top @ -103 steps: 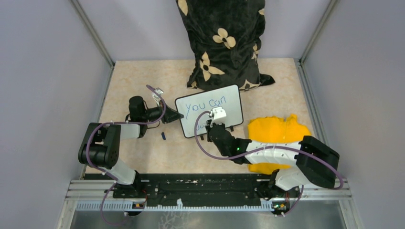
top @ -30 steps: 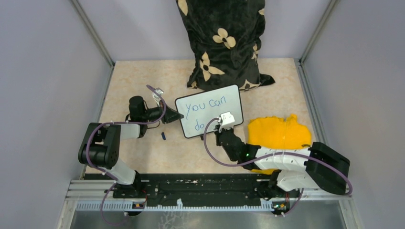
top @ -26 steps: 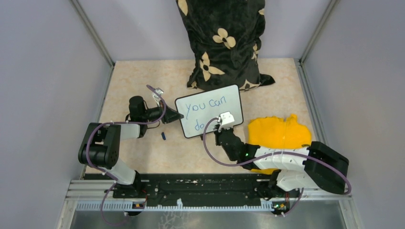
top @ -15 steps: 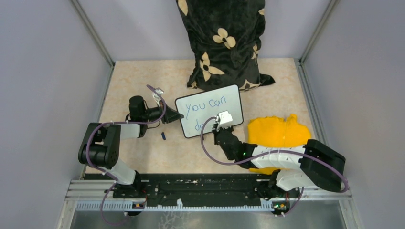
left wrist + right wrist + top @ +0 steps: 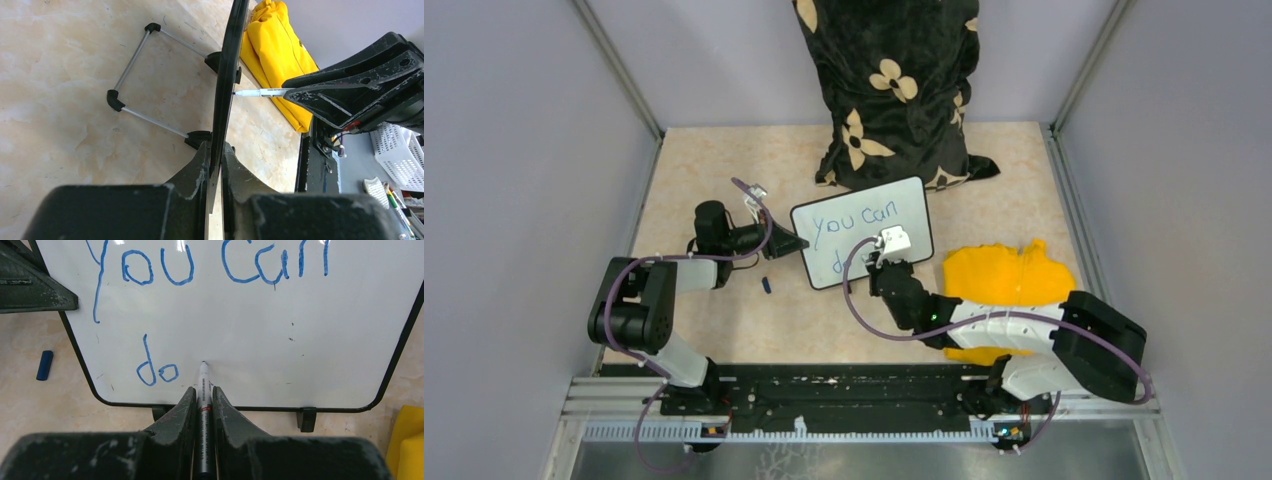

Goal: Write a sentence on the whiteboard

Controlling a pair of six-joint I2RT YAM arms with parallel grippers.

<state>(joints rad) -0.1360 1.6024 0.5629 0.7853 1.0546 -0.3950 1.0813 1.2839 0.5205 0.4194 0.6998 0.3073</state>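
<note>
The whiteboard [image 5: 907,203] stands tilted on its black feet at mid table. The sentence [image 5: 200,265] reads "You can" in blue on the top line, with "do" [image 5: 157,371] below it. My left gripper [image 5: 790,243] is shut on the board's left rim; the left wrist view shows the board edge-on [image 5: 227,75] between the fingers [image 5: 216,148]. My right gripper [image 5: 203,391] is shut on a marker [image 5: 203,382]. The marker's tip touches the board just right of "do". The marker also shows in the left wrist view [image 5: 260,92].
A yellow cloth [image 5: 1009,280] lies right of the board, under the right arm. A black pillow with cream flowers [image 5: 889,90] stands behind the board. A small blue cap [image 5: 766,285] lies on the table left of the board, also in the right wrist view [image 5: 44,365].
"do" became visible as the right gripper drew off to the right. The gripper has now come back a little left and up, with the tip on the board right of "do". The left arm is still.
</note>
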